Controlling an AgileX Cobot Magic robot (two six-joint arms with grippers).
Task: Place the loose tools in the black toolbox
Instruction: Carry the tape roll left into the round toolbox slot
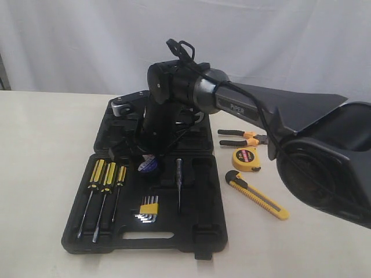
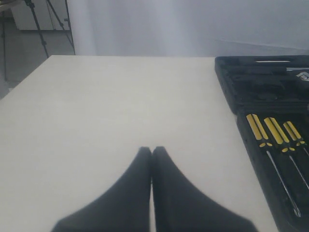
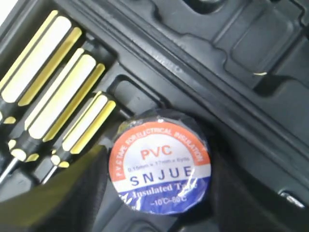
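Black toolbox [image 1: 200, 229] lies open and flat on the pale, smooth table [image 1: 46, 174], its two moulded plastic halves joined across the middle and the near half ending in a slot handle. That near half holds three yellow-and-black-handled screwdrivers [image 1: 104, 176] side by side in shaped recesses. A yellow-holdered hex key set [image 1: 149, 207] and a slim pencil-like tool [image 1: 178, 185] sit to their right. The black tape roll [image 1: 147, 165] is at the hinge-side edge of this half, just beside the shortest screwdriver's handle and under the right gripper [image 1: 144, 152]. Only the right wrist view shows its round glossy label, with a red band on top, a white middle printed PVC and SNJUE, and blue below. In that view blurred dark fingers [image 3: 53, 203] close in against the roll on either side, so the jaws are parted only by its width and gripping it. I cannot tell whether it already rests in a recess. Outside the box, on the table to its right, lie the black-and-orange-handled pliers [image 1: 240, 137], then the round yellow tape measure [image 1: 246, 159], then the long yellow-and-black utility knife [image 1: 257, 195], each apart from the others. The left gripper [image 2: 152, 153] appears only in its own wrist view. Its tapered matte-black fingers meet tip to tip, holding nothing, over bare table with the box's edge off to one side.
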